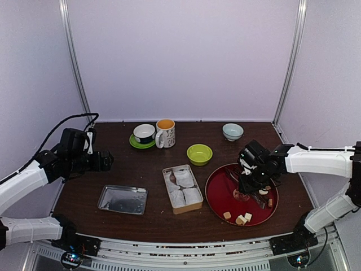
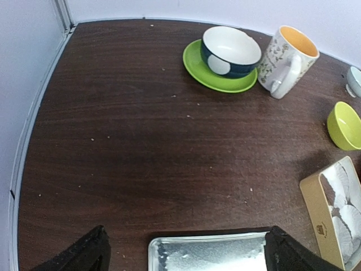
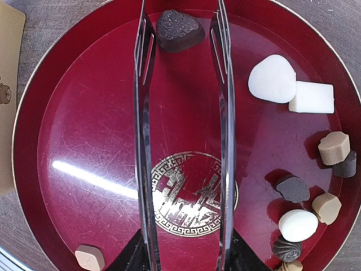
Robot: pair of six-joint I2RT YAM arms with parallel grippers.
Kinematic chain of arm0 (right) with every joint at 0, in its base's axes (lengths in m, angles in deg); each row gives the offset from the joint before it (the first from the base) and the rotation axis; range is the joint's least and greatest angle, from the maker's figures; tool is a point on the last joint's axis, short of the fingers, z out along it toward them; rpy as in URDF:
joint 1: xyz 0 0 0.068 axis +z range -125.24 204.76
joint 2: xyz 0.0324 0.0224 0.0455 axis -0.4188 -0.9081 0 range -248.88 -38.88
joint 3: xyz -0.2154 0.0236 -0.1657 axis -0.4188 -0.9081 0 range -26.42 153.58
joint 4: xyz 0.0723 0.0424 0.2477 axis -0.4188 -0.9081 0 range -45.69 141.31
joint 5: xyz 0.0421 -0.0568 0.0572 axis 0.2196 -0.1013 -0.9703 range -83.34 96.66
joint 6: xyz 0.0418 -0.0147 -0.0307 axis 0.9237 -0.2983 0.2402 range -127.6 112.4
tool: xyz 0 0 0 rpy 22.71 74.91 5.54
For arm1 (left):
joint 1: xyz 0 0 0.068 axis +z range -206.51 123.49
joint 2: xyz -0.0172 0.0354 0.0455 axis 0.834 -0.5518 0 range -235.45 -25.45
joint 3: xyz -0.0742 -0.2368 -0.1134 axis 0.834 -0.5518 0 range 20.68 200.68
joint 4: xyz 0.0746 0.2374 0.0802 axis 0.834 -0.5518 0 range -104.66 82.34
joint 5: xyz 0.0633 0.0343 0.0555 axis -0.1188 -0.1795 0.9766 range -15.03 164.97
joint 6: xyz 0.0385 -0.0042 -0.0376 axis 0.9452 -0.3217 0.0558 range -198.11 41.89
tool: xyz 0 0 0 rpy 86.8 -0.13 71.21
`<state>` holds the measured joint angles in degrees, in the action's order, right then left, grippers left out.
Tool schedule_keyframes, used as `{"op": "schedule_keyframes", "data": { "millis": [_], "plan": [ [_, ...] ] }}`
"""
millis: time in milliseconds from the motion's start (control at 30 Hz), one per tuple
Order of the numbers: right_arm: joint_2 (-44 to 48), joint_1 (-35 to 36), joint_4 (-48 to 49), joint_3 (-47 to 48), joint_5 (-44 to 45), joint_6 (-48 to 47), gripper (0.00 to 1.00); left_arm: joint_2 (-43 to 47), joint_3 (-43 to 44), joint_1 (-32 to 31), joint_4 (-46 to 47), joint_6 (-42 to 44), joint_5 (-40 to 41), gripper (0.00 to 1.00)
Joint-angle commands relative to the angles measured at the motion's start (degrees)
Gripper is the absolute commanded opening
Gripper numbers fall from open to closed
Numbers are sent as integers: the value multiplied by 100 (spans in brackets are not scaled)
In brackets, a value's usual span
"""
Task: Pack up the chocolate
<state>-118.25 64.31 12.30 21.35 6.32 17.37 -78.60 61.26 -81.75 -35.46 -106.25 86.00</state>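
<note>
The chocolate lies on a round red plate. A dark brown piece sits between the tips of the metal tongs. White pieces, tan pieces and more dark ones cluster along the plate's right side, and one tan piece lies at the lower left. My right gripper is shut on the tongs, whose two arms stand apart above the plate. My left gripper is open over the table's left, above the far edge of a silver tray.
A gold box lined with white paper cups stands between the silver tray and the red plate. Behind it are a lime bowl, a mug, a cup on a green saucer and a pale blue bowl.
</note>
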Motion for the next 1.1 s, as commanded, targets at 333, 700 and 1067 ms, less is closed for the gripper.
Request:
{"op": "schedule_keyframes", "data": {
  "millis": [333, 700, 1067],
  "plan": [
    [-25, -123, -24, 266, -263, -272, 27, -344, -380, 1170, 1842, 598, -855, 98],
    [972, -110, -194, 92, -865, -352, 27, -624, -1137, 1166, 2880, 1538, -1145, 98],
    [1140, 457, 296, 242, -1536, -225, 27, -498, -1189, 1165, 3216, 1762, -1076, 98]
  ]
}}
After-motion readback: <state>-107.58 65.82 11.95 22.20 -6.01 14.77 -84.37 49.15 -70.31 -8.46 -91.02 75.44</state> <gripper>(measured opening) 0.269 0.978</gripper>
